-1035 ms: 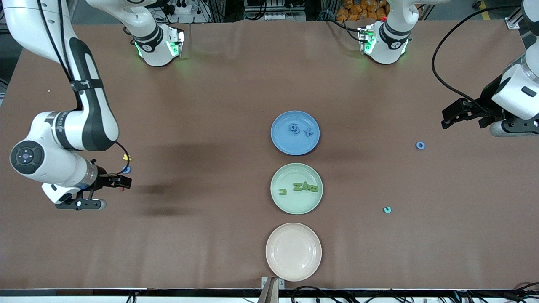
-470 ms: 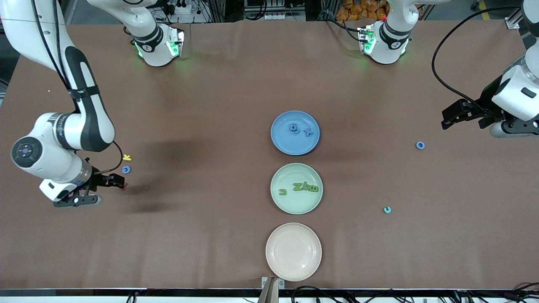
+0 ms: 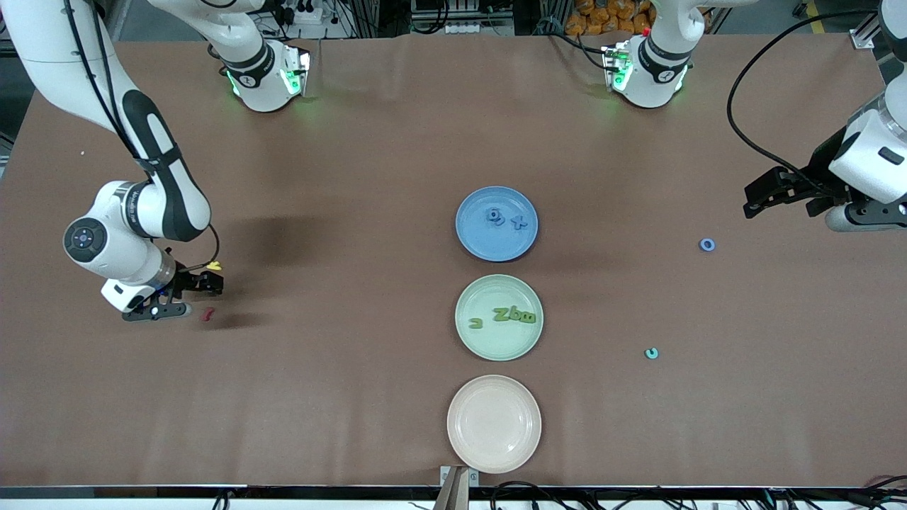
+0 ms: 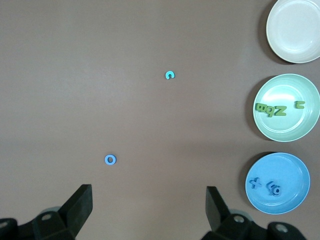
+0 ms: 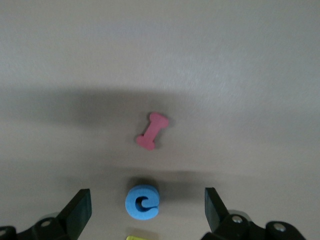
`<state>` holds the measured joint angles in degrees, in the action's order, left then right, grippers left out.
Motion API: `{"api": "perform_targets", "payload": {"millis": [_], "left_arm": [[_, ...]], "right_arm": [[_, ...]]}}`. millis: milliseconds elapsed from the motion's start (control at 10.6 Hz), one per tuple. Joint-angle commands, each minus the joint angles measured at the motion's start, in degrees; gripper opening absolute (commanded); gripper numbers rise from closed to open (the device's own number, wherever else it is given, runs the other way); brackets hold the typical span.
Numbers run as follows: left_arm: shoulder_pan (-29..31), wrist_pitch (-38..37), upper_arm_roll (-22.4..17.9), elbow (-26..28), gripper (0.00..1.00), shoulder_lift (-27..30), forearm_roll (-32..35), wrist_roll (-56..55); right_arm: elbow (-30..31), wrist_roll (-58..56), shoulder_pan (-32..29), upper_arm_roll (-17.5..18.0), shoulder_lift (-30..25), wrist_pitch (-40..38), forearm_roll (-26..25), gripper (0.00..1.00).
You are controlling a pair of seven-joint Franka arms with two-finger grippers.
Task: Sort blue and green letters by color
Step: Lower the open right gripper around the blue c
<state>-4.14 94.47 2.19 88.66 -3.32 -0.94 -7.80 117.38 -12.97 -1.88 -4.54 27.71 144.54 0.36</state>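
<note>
1. Well, under my right gripper (image 5: 145, 212) lies a chunky flat blue letter c (image 5: 142, 202), matte like foam, with a rounded outline and a small notch; it sits on the table (image 3: 340, 177) between my spread fingers (image 5: 77, 210), which touch nothing.
2. Just beside it lies a red piece (image 5: 152, 131) shaped like a little bone (flat, soft-edged), and a sliver of a yellow letter (image 3: 212, 266) shows close by; in the front view the yellow one is farther from the camera than the red one.
3. My right gripper (image 3: 205, 285) hangs low over this cluster at the right arm's end of the brown, paper-like tabletop.
4. My left gripper (image 4: 147, 210) waits over the left arm's end, jaws wide apart and empty.
5. Near it a blue ring letter (image 3: 707, 245) lies flat, and a teal c-shaped piece (image 3: 651, 353) sits nearer the front camera, well apart from the ring.
6. Three smooth round plates stand in a row mid-table: a blue plate (image 3: 475, 241) with blue letters (image 3: 506, 219) on it, then a pale green plate (image 3: 482, 343) holding green letters (image 3: 514, 316), and nearest the camera a cream plate (image 3: 494, 423).
</note>
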Motion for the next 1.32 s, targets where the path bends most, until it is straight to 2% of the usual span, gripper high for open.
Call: {"api": "perform_targets", "payload": {"millis": [0,282,658,1035,1223], "left_arm": [[0.36,-0.96,-0.08,-1.2,1.0,-0.37,-1.17,1.64],[0.36,-0.96,-0.08,-1.12,1.0,-0.45,-1.17,1.64],[0.36,-0.96,-0.08,-1.12,1.0,-0.45,-1.08,1.64],[0.36,-0.96,-0.08,-1.12,1.0,-0.63,-0.99,1.64],[0.36,-0.96,-0.08,-1.12,1.0,-0.72,-0.99,1.64]], "right_arm": [[2.68,-0.57,-1.46,1.47,-1.52,0.74,-0.09,1.0],[3.12,-0.13,-1.46,1.47,-0.91,0.74,0.26,1.0],[3.29,0.05,-1.38,1.47,0.06,2.4,0.43,0.8],[3.29,0.14,-1.11,1.47,1.64,4.87,1.4,0.72],[3.21,0.14,-1.02,1.47,1.82,4.88,1.58,0.63]]}}
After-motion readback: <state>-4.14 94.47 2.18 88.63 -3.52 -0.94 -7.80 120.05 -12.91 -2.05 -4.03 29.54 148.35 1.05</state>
